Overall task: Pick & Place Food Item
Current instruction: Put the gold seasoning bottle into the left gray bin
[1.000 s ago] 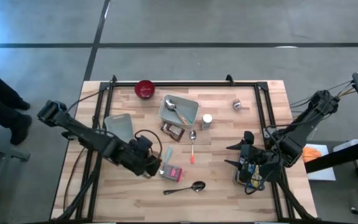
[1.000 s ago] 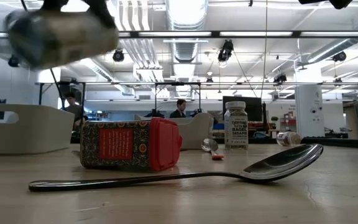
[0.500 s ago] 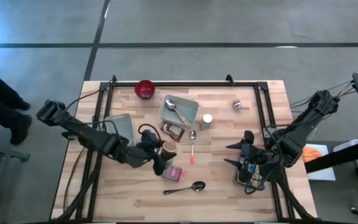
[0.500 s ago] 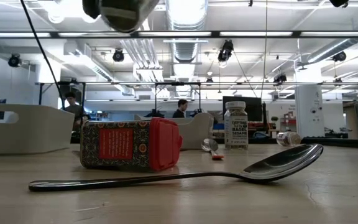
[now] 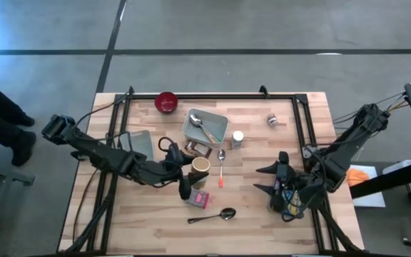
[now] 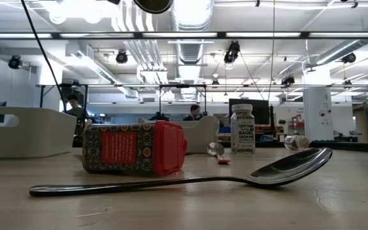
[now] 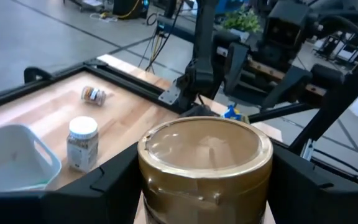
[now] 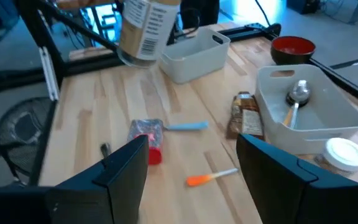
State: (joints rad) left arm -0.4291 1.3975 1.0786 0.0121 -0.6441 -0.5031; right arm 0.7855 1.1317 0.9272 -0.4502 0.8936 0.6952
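Gold-lidded jar, clamped in the left gripper jaws, has swung up and toward the tabletop middle, so the carry is under way. Right gripper waits at four o'clock, jaws apart and empty. I count two bins, three spoons, one red bowl.

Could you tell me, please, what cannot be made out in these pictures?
- Low view: the brown cylindrical jar is cut off by the top edge.
- Left wrist view: the left tool is mostly masked by that jar in its grip.
- Right wrist view: the jar's label is too blurred to read.
- High view: the right tool blends into its dark arm.
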